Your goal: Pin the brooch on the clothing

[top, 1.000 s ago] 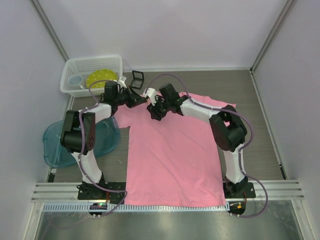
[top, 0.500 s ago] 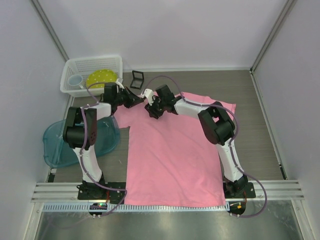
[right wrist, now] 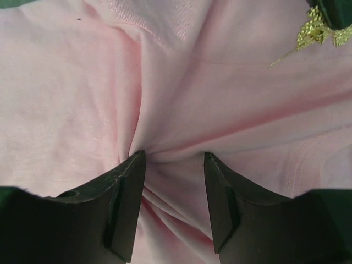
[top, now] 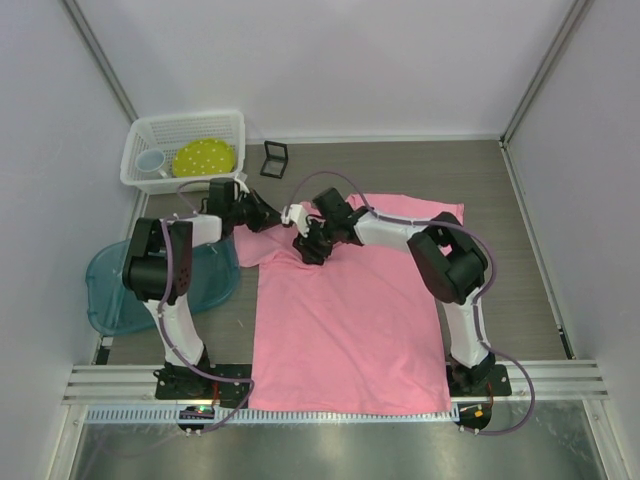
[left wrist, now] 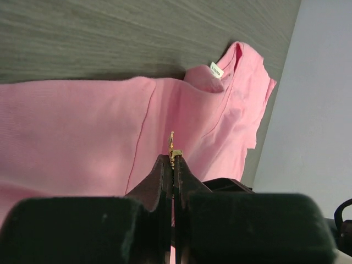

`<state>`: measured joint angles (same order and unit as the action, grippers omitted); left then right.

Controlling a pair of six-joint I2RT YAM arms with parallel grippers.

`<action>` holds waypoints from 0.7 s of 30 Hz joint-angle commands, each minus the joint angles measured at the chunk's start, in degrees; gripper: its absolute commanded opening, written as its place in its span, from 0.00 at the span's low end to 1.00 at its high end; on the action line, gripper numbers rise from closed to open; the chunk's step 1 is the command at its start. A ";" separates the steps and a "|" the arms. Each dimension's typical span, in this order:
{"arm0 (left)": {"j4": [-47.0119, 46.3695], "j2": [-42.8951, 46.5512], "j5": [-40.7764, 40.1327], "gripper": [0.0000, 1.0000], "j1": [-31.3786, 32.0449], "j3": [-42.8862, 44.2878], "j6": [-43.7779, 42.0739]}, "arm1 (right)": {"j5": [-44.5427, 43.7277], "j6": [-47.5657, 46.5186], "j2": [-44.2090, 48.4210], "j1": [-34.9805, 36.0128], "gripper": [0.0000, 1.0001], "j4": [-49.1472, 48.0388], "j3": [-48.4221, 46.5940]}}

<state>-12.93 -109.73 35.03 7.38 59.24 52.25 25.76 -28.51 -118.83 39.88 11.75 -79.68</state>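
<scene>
Presently the left gripper [left wrist: 173, 165] pinches the brooch [left wrist: 174, 147] in closed jaws just above the shirt [top: 350, 320] near its collar, while the jaws of the right gripper [right wrist: 173, 165] are open over a fold; the pin should enter that raised fold at a shallow angle.

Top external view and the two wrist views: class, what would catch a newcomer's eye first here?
The pink T-shirt lies spread across the table, filling the middle of the top view. Near the shirt's collar both arms meet: the left hand pinches a tiny gold brooch over the cloth, while the right hand is open over a fold of the shirt.
</scene>
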 commanded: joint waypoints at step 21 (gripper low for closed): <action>5.18 2.07 -1.87 0.00 1.32 2.28 -1.53 | -1.67 -8.75 -2.99 -5.60 0.61 6.26 -10.67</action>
<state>-10.11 -107.07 36.12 8.67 59.07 51.22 25.12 -33.93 -119.77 34.57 15.86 -88.14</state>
